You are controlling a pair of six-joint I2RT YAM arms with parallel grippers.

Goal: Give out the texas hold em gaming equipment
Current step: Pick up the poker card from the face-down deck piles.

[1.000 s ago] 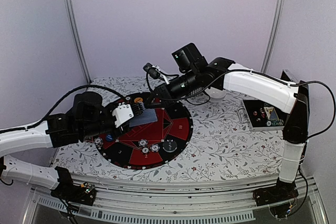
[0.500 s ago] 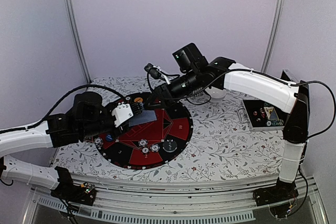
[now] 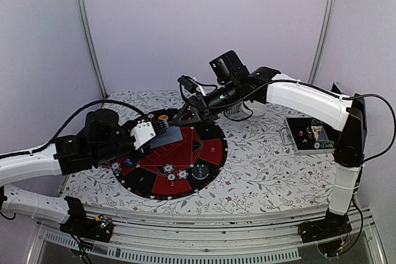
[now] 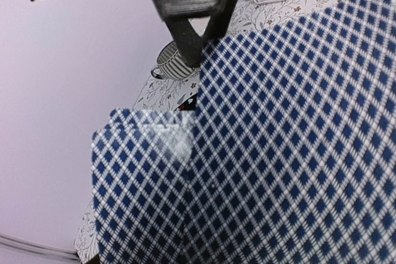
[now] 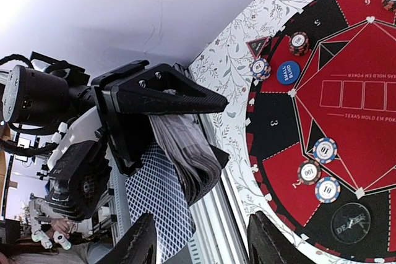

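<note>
Since a second ago the right gripper (image 3: 187, 115) has opened wider but hardly moved; the rest lies as it did.

At the left, the left gripper (image 3: 150, 133) is clamped on the deck (image 3: 166, 138) and holds it above the left half of the mat (image 3: 210, 148). The right wrist view shows the stack edge-on between the black jaws. One card, its chequered back showing, juts out beyond the others toward the right gripper.

On the mat are the chips (image 3: 168, 169):
- a blue one sits near the left rim;
- an orange one sits at the far rim;
- three are clustered near the front, beside a black disc (image 3: 201, 170).

The right gripper hangs at the deck's far edge. Its fingers (image 5: 139, 242) stand wide apart with nothing held. The deck's edge lies between them. Whether a tip touches the jutting card cannot be told.

Behind the right arm stands a striped cup (image 4: 173, 63). At the far right, an open case (image 3: 312, 135) rests on the table.
</note>
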